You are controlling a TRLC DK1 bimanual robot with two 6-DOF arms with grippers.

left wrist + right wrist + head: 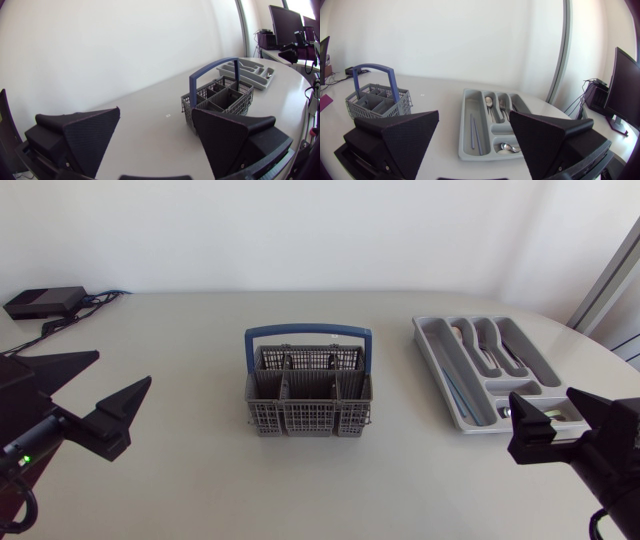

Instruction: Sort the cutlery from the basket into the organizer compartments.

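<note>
Fingers of the left gripper (pixel 156 112) stand wide apart with nothing between them, well above the table (pixel 200 470) on its left side. The right gripper (pixel 474 114) is spread just as wide and holds nothing; it hangs at the near end of the organizer (pixel 465 125).

Two grippers, one basket and one organizer show. In the head view the left gripper (pixel 123 368) is well apart from the grey basket (pixel 308 400), which stands at mid-table with its blue handle upright. The right gripper (pixel 542 405) partly covers the near end of the organizer (pixel 430 345).

All the cutlery that shows lies in the organizer. The right wrist view counts six compartments:
- a narrow one with a pair of thin blue sticks (pixel 475 132);
- three long ones with a spoon (pixel 489 102), a fork (pixel 502 105) and a darker piece I cannot name;
- an empty cross compartment, and another nearest the fingers with a second spoon (pixel 507 147).

From the left wrist the basket (pixel 220 97) stands ahead and the organizer (pixel 245 70) beyond it, its contents too small to tell.

Farthest off, a black box (pixel 45 302) with cables sits at the table's far left corner.
</note>
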